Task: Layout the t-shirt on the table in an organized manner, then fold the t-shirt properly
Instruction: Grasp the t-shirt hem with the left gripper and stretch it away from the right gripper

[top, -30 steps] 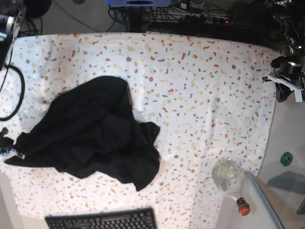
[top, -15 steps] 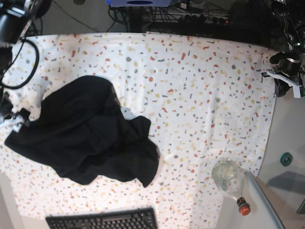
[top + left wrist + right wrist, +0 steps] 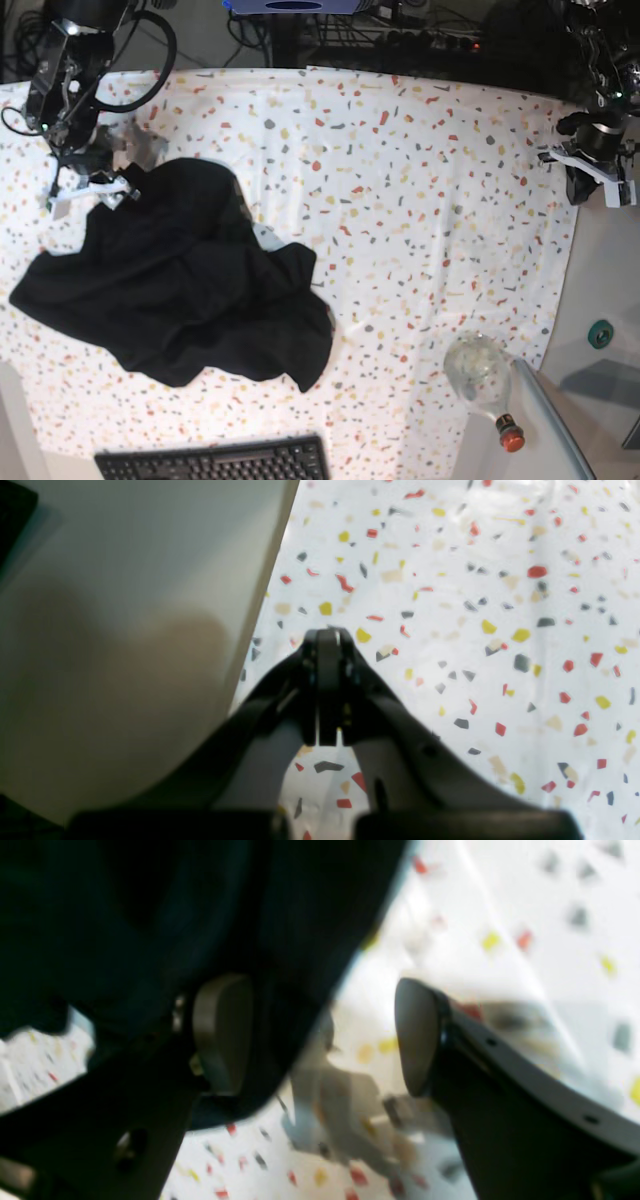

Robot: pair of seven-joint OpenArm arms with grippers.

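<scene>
Laying-out step: the t-shirt (image 3: 180,290) lies crumpled on the worktop's (image 3: 420,180) left side. Right tool (image 3: 320,1040) stands apart beside its far edge; left tool (image 3: 327,690) is pressed together, idle far right. Next: regrasp an edge and spread.

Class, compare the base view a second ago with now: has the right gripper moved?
Yes. The right gripper has travelled toward the far edge of the table, away from the keyboard, and now sits by the t-shirt's far corner.

Bright, even light; the right wrist view is badly blurred, base edges curve.
</scene>
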